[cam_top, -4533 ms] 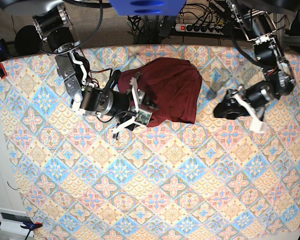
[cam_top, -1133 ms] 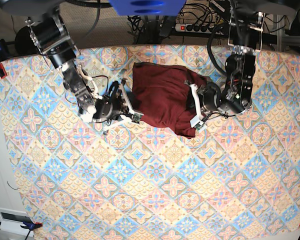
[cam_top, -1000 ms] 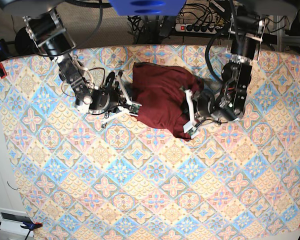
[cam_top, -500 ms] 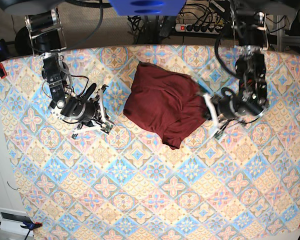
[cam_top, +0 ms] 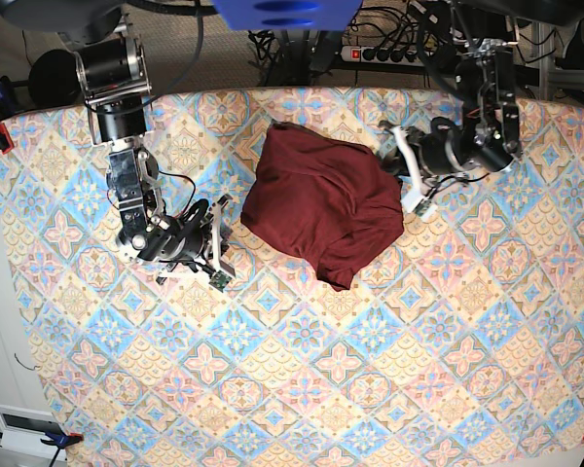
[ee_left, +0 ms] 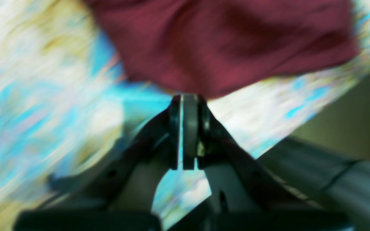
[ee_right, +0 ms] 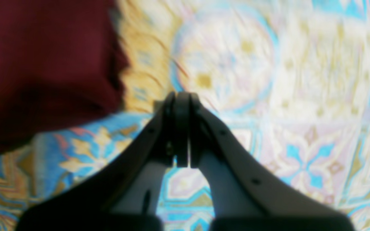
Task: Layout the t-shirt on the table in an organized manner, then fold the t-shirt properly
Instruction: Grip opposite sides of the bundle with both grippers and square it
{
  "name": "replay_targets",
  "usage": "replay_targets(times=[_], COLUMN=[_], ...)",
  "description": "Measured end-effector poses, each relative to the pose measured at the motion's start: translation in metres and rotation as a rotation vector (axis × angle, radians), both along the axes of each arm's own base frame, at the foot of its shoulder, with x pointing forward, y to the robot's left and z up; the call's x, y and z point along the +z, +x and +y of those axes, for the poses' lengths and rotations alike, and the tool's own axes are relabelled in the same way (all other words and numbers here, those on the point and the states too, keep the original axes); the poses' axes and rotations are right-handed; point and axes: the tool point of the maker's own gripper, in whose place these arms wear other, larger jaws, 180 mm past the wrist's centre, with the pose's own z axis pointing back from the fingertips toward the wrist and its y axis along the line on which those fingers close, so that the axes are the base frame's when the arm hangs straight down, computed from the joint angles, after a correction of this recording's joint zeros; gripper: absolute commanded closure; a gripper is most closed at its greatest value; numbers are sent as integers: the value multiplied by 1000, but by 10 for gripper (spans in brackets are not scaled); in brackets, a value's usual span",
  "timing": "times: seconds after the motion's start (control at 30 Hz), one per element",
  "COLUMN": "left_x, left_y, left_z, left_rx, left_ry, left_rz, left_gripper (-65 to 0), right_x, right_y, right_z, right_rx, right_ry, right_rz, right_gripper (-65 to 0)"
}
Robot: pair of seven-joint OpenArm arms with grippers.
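A: Where is the t-shirt [cam_top: 321, 206] right now?

B: Bunched in a lopsided heap on the far half of the table [cam_top: 302, 389], around the middle, with 1 corner drooping toward the near side. No sleeve or hem is clearly laid out, so the spreading step looks barely begun.

A: And the 2 grippers?

B: Both pinched fully closed with nothing between the jaws. The left gripper [cam_top: 409, 173] sits at the shirt's right edge; its wrist view puts the left gripper [ee_left: 186, 98] tips right at the fabric [ee_left: 223, 45], though whether they touch is too blurred to tell. The right gripper [cam_top: 217, 243] is off to the left of the heap, apart from it, and the right gripper [ee_right: 180, 96] shows over bare patterned cloth in its own view.

A: What could go wrong from here?

B: 3 things, I'd judge. Closed jaws can only push, so a nudge would crumple the pile further. Thin soft fabric folds over itself, so a blind pinch could catch 2 layers and lift the whole lump instead of 1 edge. And the table's own covering is cloth: a low grasp near the shirt's rim could snag it and drag the pattern into wrinkles.
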Motion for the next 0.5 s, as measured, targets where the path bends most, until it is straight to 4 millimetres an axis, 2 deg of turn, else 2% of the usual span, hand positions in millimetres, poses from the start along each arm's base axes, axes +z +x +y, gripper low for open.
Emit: replay_targets(times=[0.13, 0.2, 0.27, 0.4, 0.5], left_x=[-30, -34, -38, -40, -42], left_y=[2, 10, 18, 40, 57], left_z=[8, 9, 11, 5, 1], left_rx=[50, 70, 86, 127, 151], left_ry=[5, -24, -39, -97, -144], left_rz=[87, 94, 105, 77, 81], left_gripper=[0, 0, 0, 0, 0], right_x=[-13, -13, -10, -3, 5], right_y=[-16, -23, -22, -17, -26], right_z=[46, 62, 61, 45, 57], right_rx=[93, 131, 144, 135, 150], right_ry=[51, 72, 55, 1, 49], right_rz=[53, 58, 42, 13, -17], right_gripper=[0, 0, 0, 0, 0])
